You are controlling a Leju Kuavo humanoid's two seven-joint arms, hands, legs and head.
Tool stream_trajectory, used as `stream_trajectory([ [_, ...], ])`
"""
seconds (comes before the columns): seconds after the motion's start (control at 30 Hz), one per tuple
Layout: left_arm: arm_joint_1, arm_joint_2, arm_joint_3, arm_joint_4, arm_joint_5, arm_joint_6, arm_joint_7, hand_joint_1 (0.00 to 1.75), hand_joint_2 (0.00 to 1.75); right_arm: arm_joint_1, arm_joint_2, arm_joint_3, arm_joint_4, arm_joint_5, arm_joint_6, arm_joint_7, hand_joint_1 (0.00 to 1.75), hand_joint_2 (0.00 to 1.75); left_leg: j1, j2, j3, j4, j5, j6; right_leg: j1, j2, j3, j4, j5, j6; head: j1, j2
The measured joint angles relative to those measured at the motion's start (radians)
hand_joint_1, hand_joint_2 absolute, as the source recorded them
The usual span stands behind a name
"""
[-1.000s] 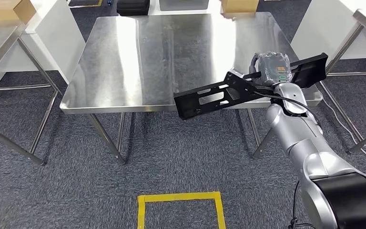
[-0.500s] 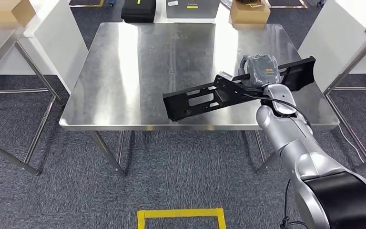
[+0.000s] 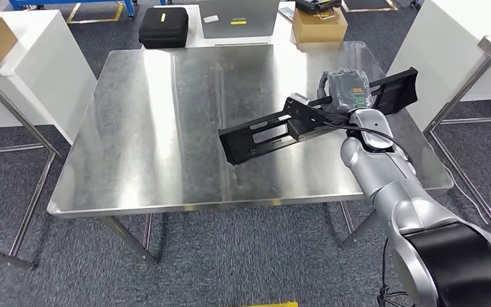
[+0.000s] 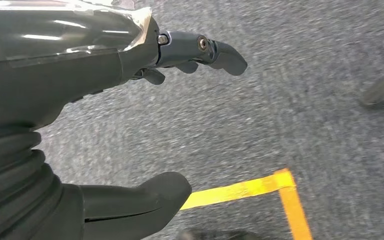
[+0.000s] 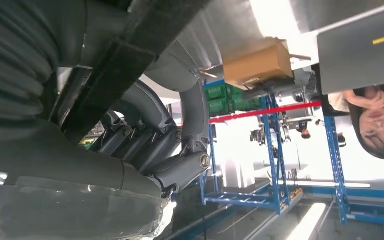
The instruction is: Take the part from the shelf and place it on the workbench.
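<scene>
Carpet (image 4: 280,100) is lying beneath the left robot hand (image 4: 130,125), which is hanging with its fingers (image 4: 215,50) spread apart around nothing, near yellow floor tape (image 4: 245,189). Steel worktop (image 3: 153,128) is filling the middle of the head view. Over its right half the right robot hand (image 3: 348,93) is clamping a long black slotted part (image 3: 275,131), holding it above the surface, tilted, one end reaching past the right edge. Beyond, a black case (image 3: 164,29) and cardboard box (image 3: 319,25) are resting
</scene>
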Motion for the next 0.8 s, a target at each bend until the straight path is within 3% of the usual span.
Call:
stream_trajectory([
  [0.07, 0.000, -0.001, 0.000, 0.001, -0.001, 0.000, 0.000, 0.00, 1.75, 0.000, 0.000, 0.000, 0.001, 0.000, 0.000, 0.000, 1.75, 1.75, 0.001, 0.009, 0.016, -0.092, 0.126, 0.007, 0.002, 0.002, 0.018, -0.001, -0.026, 0.016, -0.003, 0.000],
  [0.1, -0.001, -0.001, 0.000, 0.001, -0.001, 0.000, 0.000, 0.00, 1.75, -0.001, 0.000, 0.000, 0.002, 0.000, -0.001, 0.000, 1.75, 1.75, -0.001, 0.010, 0.022, -0.110, 0.156, 0.015, 0.005, 0.004, 0.026, 0.003, -0.032, 0.026, -0.003, 0.000],
  [0.17, -0.002, -0.001, 0.000, 0.002, -0.001, 0.000, 0.000, 0.00, 1.75, -0.003, -0.001, 0.000, 0.002, 0.000, -0.002, 0.000, 1.75, 1.75, -0.007, 0.006, 0.044, -0.115, 0.162, 0.035, 0.008, 0.004, 0.028, 0.020, -0.033, 0.044, 0.001, 0.000],
  [0.23, -0.003, -0.002, 0.000, 0.002, -0.002, 0.000, 0.000, 0.00, 1.75, -0.005, -0.003, 0.000, 0.002, -0.001, -0.003, 0.000, 1.75, 1.75, -0.013, 0.003, 0.069, -0.118, 0.152, 0.055, 0.008, 0.003, -0.015, 0.107, -0.024, 0.051, 0.006, 0.000],
  [0.3, -0.006, -0.001, 0.000, 0.001, -0.002, 0.000, -0.001, 0.00, 1.75, -0.003, -0.006, 0.000, 0.002, -0.001, -0.003, -0.001, 1.75, 1.75, -0.019, -0.001, 0.090, -0.119, 0.133, 0.070, 0.005, 0.000, -0.110, 0.242, -0.045, 0.040, 0.011, 0.000],
  [0.33, -0.007, -0.001, 0.000, 0.001, -0.002, 0.000, -0.001, 0.00, 1.75, 0.000, -0.007, 0.000, 0.002, -0.001, -0.003, -0.001, 1.75, 1.75, -0.021, -0.004, 0.100, -0.119, 0.121, 0.074, 0.006, 0.000, -0.158, 0.294, -0.073, 0.033, 0.014, 0.000],
  [0.37, -0.006, -0.001, 0.000, 0.001, -0.002, 0.000, -0.001, 0.00, 1.75, 0.003, -0.009, 0.000, 0.003, -0.001, -0.003, -0.001, 1.75, 1.75, -0.023, -0.008, 0.112, -0.119, 0.109, 0.076, 0.007, 0.000, -0.195, 0.321, -0.105, 0.027, 0.017, 0.000],
  [0.4, -0.005, -0.001, 0.000, 0.001, -0.002, 0.000, -0.001, 0.00, 1.75, 0.006, -0.011, 0.000, 0.003, -0.001, -0.003, -0.001, 1.75, 1.75, -0.026, -0.013, 0.127, -0.119, 0.096, 0.077, 0.009, 0.000, -0.216, 0.315, -0.129, 0.026, 0.020, 0.000],
  [0.43, -0.004, -0.002, 0.000, 0.001, -0.002, 0.000, -0.001, 0.00, 1.75, 0.008, -0.013, 0.000, 0.003, -0.001, -0.003, -0.001, 1.75, 1.75, -0.029, -0.017, 0.144, -0.119, 0.082, 0.077, 0.012, 0.000, -0.222, 0.281, -0.133, 0.028, 0.022, 0.000],
  [0.47, -0.003, -0.003, 0.000, 0.001, -0.002, 0.000, -0.001, 0.00, 1.75, 0.009, -0.014, 0.000, 0.003, -0.001, -0.003, -0.001, 1.75, 1.75, -0.033, -0.019, 0.163, -0.119, 0.067, 0.077, 0.015, 0.000, -0.217, 0.223, -0.110, 0.032, 0.024, 0.000],
  [0.53, -0.002, -0.004, 0.000, 0.002, -0.002, 0.000, -0.001, 0.00, 1.75, 0.009, -0.017, 0.000, 0.004, -0.001, -0.003, -0.001, 1.75, 1.75, -0.039, -0.024, 0.194, -0.119, 0.036, 0.075, 0.024, -0.004, -0.196, 0.085, 0.012, 0.043, 0.024, 0.000],
  [0.57, -0.003, -0.005, 0.000, 0.003, -0.002, 0.000, -0.001, 0.00, 1.75, 0.009, -0.018, 0.000, 0.005, -0.001, -0.003, -0.001, 1.75, 1.75, -0.041, -0.026, 0.207, -0.120, 0.020, 0.072, 0.031, -0.006, -0.183, 0.041, 0.067, 0.042, 0.023, 0.000],
  [0.6, -0.004, -0.005, 0.000, 0.004, -0.002, 0.000, 0.000, 0.00, 1.75, 0.009, -0.019, 0.000, 0.006, -0.001, -0.004, -0.001, 1.75, 1.75, -0.043, -0.027, 0.219, -0.119, 0.010, 0.068, 0.034, -0.006, -0.174, 0.016, 0.104, 0.033, 0.022, 0.000],
  [0.7, -0.006, -0.004, 0.000, 0.003, -0.002, 0.000, -0.002, 0.00, 1.75, 0.003, -0.018, 0.000, 0.006, -0.003, -0.005, -0.003, 1.75, 1.75, -0.045, -0.024, 0.229, -0.077, 0.006, 0.056, 0.025, -0.003, -0.129, 0.006, 0.101, -0.009, 0.019, 0.000],
  [0.73, -0.007, -0.003, 0.000, 0.003, -0.001, 0.001, -0.005, 0.00, 1.75, 0.001, -0.018, 0.000, 0.005, -0.004, -0.006, -0.004, 1.75, 1.75, -0.042, -0.022, 0.210, -0.033, 0.007, 0.051, 0.020, -0.004, -0.113, 0.004, 0.094, -0.019, 0.019, 0.000],
  [0.8, -0.008, -0.003, 0.000, 0.003, 0.006, 0.000, -0.024, 0.00, 1.75, -0.002, -0.015, 0.000, 0.004, -0.007, -0.006, -0.008, 1.75, 1.75, -0.034, -0.018, 0.132, 0.090, -0.018, 0.037, 0.018, -0.003, -0.088, 0.001, 0.076, -0.034, 0.018, 0.000],
])
